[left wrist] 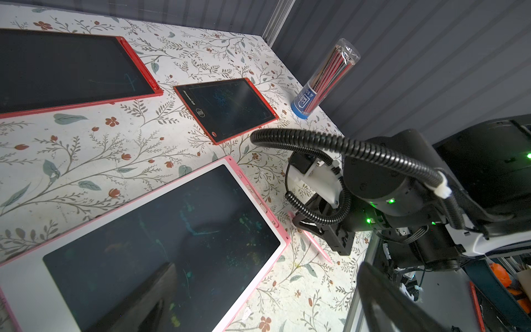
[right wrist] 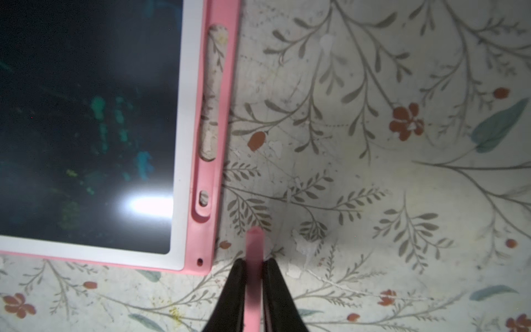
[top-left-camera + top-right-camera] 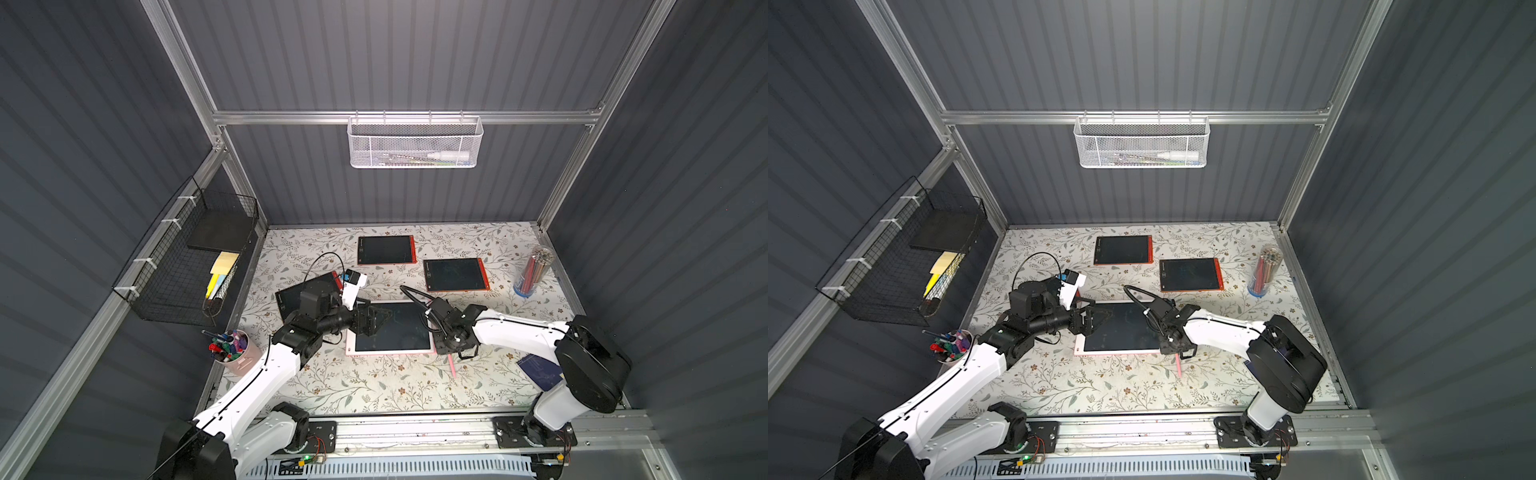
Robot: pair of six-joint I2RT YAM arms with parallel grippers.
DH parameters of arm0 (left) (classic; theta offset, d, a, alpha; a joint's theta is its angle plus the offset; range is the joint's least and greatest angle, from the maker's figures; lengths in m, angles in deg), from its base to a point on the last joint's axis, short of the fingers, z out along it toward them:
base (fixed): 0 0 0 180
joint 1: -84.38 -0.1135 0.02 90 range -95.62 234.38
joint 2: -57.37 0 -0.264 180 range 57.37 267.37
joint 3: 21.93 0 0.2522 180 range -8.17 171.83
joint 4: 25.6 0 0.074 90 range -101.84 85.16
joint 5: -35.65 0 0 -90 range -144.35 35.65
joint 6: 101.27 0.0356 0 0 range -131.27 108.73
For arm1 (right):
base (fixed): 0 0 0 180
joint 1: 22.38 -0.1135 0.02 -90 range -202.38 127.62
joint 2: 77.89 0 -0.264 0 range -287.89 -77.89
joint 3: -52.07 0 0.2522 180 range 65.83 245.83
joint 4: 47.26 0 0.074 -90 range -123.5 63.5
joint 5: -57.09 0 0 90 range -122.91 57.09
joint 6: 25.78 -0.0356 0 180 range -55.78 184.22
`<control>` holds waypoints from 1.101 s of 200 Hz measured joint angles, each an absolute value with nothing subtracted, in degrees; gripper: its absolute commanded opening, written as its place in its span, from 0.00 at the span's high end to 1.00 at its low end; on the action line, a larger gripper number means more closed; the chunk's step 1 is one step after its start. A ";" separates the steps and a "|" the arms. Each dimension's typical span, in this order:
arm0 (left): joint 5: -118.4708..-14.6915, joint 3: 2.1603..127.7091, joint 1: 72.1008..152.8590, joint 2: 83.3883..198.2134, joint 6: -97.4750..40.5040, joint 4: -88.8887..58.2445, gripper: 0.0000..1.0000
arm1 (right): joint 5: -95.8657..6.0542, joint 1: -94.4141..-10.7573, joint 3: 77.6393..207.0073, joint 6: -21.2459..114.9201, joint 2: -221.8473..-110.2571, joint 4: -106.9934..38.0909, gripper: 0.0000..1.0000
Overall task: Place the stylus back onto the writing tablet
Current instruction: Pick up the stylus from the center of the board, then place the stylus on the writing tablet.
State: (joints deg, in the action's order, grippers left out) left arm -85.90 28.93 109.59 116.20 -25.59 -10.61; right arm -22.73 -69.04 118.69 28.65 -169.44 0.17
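Stylus [image 2: 254,244] is pinched in our right jaws, seemingly just clear of the bench [image 2: 373,186]; the tablet [image 2: 179,143] lies just beside them. Left jaws gape wide over its screen. Seating it is yet to do.

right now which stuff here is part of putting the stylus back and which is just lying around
For the job: pink stylus, pink-framed tablet, right gripper.
Lying about: red tablets, pencil tube, marker cup, blue booklet.
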 measured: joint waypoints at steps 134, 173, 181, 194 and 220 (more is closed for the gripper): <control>-85.90 28.93 109.59 116.20 -25.59 -10.61 0.01 | -22.82 -66.09 133.64 28.15 -180.63 0.37 0.83; -85.88 28.91 109.59 116.20 -25.59 -10.61 0.01 | -22.82 -64.36 134.87 28.23 -182.66 0.35 0.83; -85.88 28.91 109.59 116.20 -25.59 -10.58 0.01 | -22.82 -64.10 135.11 28.23 -182.99 0.37 0.83; -85.88 28.91 109.59 116.20 -25.59 -10.58 0.01 | -22.82 -63.73 135.46 28.23 -183.60 0.15 0.83; -85.88 28.91 109.59 116.20 -25.59 -10.58 0.01 | -22.86 -63.40 136.00 28.23 -185.00 -0.38 0.83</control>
